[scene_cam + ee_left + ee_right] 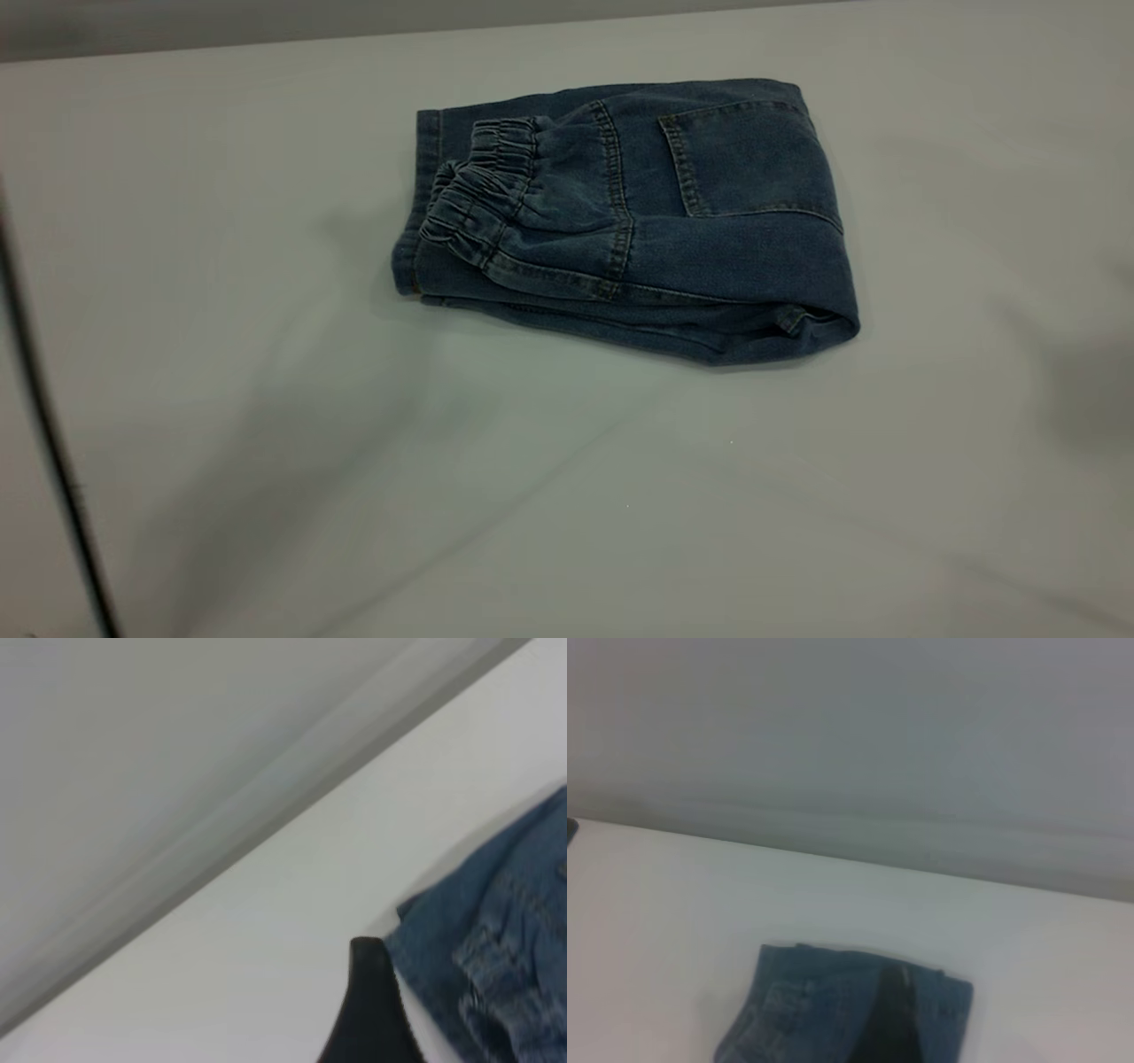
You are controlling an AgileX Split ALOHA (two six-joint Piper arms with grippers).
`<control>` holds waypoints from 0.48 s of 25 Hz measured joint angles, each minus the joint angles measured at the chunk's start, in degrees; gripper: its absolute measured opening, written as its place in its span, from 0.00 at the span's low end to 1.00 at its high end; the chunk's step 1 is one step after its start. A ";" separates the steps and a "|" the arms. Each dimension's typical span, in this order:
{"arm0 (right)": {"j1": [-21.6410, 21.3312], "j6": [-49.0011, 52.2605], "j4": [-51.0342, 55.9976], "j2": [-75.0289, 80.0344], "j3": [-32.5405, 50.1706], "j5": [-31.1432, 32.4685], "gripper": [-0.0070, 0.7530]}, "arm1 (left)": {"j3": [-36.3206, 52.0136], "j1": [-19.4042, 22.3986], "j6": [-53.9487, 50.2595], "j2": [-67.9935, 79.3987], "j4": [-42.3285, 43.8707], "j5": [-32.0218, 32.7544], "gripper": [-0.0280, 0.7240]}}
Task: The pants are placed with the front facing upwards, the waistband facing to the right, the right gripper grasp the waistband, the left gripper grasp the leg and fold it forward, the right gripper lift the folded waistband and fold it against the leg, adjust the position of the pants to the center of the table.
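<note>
The blue denim pants [638,221] lie folded into a compact bundle on the table [266,425], towards its far side and a little right of the middle. The ruffled waistband [483,190] is folded on top and points left, and a back pocket [744,159] faces up. Neither gripper appears in the exterior view. In the left wrist view a black tip of my left gripper [372,1010] hovers just beside the edge of the pants [496,948]. In the right wrist view a dark tip of my right gripper [890,1019] shows in front of the pants [806,1010].
A thin dark strip [53,443] crosses the left of the exterior view, over the table. The table's far edge [354,35] meets a grey wall behind the pants. Bare table surface stretches in front of and to both sides of the bundle.
</note>
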 joint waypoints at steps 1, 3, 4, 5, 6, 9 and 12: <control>0.00 0.00 0.00 -2.17 1.84 0.00 0.76 | 2.52 0.00 0.00 -2.64 -0.05 0.00 0.67; 0.00 -0.23 0.00 -7.40 5.73 0.06 0.76 | 7.43 0.00 0.00 -7.44 -0.57 0.00 0.67; 0.00 -0.23 0.06 -9.56 7.40 0.06 0.76 | 9.37 0.00 0.00 -9.98 -1.08 -0.06 0.67; 0.00 -0.23 0.27 -12.13 9.44 0.06 0.76 | 11.63 0.00 0.06 -12.49 -1.57 -0.06 0.67; 0.00 -0.23 0.68 -14.67 11.52 0.06 0.76 | 13.78 0.00 0.07 -14.85 -2.25 0.01 0.67; 0.00 -1.34 1.15 -21.61 17.65 0.06 0.76 | 19.33 0.00 0.07 -20.84 -4.13 -0.06 0.67; 0.00 -1.72 1.33 -27.95 23.95 0.06 0.76 | 24.74 0.00 0.01 -26.21 -6.83 -0.06 0.67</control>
